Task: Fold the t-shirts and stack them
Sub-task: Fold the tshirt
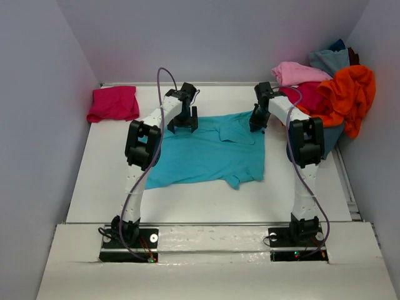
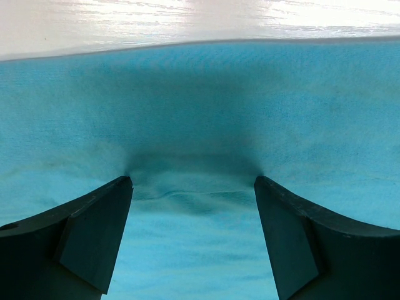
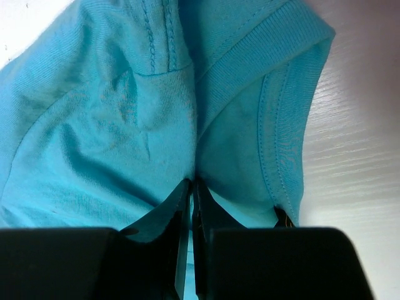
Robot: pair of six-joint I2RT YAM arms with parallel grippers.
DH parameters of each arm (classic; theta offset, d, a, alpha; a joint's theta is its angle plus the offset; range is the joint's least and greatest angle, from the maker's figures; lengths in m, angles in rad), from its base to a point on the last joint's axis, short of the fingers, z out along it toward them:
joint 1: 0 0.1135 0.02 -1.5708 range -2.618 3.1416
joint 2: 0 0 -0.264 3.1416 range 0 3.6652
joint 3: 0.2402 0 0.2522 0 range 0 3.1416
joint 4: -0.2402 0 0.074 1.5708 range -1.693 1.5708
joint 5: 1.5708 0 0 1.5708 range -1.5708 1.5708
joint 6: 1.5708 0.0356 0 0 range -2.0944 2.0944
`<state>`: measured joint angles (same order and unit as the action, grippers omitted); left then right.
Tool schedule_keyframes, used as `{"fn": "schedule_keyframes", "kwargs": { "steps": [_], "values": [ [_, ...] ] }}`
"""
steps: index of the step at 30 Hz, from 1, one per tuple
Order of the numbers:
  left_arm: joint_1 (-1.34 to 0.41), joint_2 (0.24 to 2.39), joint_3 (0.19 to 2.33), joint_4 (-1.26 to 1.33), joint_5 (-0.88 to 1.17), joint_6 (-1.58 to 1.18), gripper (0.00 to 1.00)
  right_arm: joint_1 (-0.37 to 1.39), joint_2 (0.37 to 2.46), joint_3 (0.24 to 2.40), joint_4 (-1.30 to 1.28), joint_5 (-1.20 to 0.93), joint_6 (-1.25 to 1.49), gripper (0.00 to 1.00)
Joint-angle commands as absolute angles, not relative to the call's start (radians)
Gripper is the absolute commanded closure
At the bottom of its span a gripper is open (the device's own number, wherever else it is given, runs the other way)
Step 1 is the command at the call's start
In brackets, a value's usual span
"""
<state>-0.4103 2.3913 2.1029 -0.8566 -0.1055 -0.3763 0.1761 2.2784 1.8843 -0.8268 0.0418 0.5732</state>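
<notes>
The bright turquoise cloth t-shirt [image 1: 209, 156] lies spread and wrinkled beneath both grippers. The left gripper [image 2: 194, 182], jaws wide apart, touches cloth just inside its far edge. The right gripper [image 3: 192, 186] is clenched on a fold beside the ribbed band.

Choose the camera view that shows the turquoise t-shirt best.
Top external: most of the turquoise t-shirt shows, spread on the table. Left wrist gives only plain cloth between the open left gripper; right wrist, seams and ribbing pinched in the right gripper.
</notes>
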Motion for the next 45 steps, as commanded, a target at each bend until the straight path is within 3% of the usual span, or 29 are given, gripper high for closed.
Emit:
{"fn": "schedule_keyframes", "kwargs": {
  "steps": [1, 37, 45],
  "values": [
    [-0.408, 2.379, 2.128, -0.873, -0.106, -0.373, 0.08, 0.169, 2.281, 1.919, -0.827, 0.054, 0.574, 0.90],
    [-0.399, 2.372, 2.097, -0.859, -0.098, -0.383, 0.08, 0.150, 2.244, 1.937, -0.888, 0.134, 0.554, 0.93],
    [-0.399, 2.370, 2.092, -0.859, -0.095, -0.382, 0.08, 0.150, 2.256, 1.965, -0.888, 0.087, 0.552, 0.77]
  ]
}}
